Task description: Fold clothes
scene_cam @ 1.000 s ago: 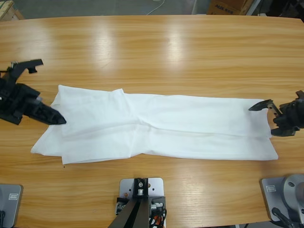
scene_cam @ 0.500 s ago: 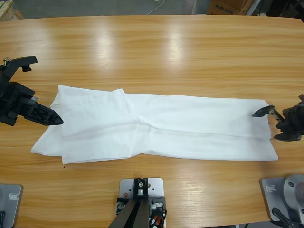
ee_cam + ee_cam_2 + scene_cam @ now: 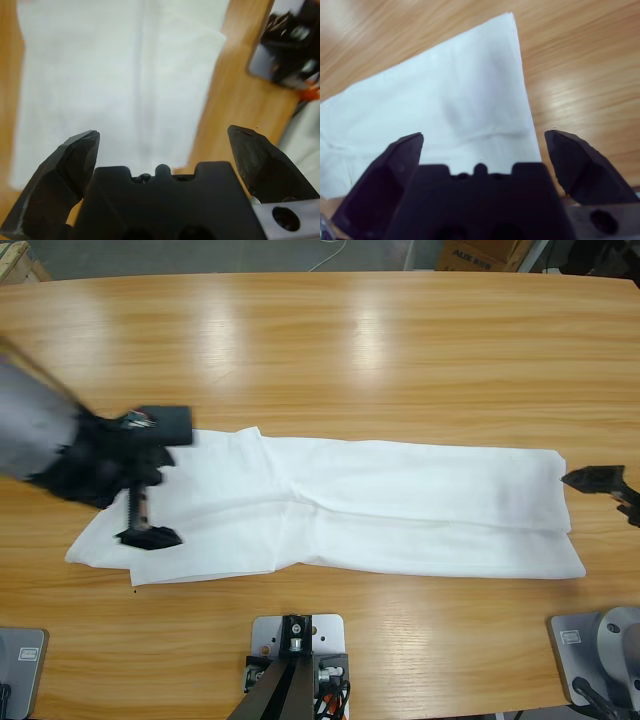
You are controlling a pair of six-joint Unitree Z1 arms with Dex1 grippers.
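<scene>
The clothes are one white T-shirt [image 3: 400,500] folded into a long band that lies flat across the table's front half. My left gripper [image 3: 142,490] hangs over the shirt's wider left end, blurred, with its jaws wide apart and nothing between them. The left wrist view looks down past the left gripper [image 3: 162,135] at the flat cloth [image 3: 115,75]. My right gripper [image 3: 612,495] sits just off the shirt's right edge, partly cut by the picture's border. In the right wrist view the right gripper [image 3: 484,136] is open, facing the shirt's right corner [image 3: 445,100].
The wooden table [image 3: 350,350] stretches bare behind the shirt. A cardboard box [image 3: 480,252] stands on the floor beyond the far edge. A strip of bare wood runs between the shirt and the near edge.
The left arm has swung in from the left edge to over the shirt's left end. The right gripper has drawn back to the right, off the shirt's edge. The shirt lies unchanged.
</scene>
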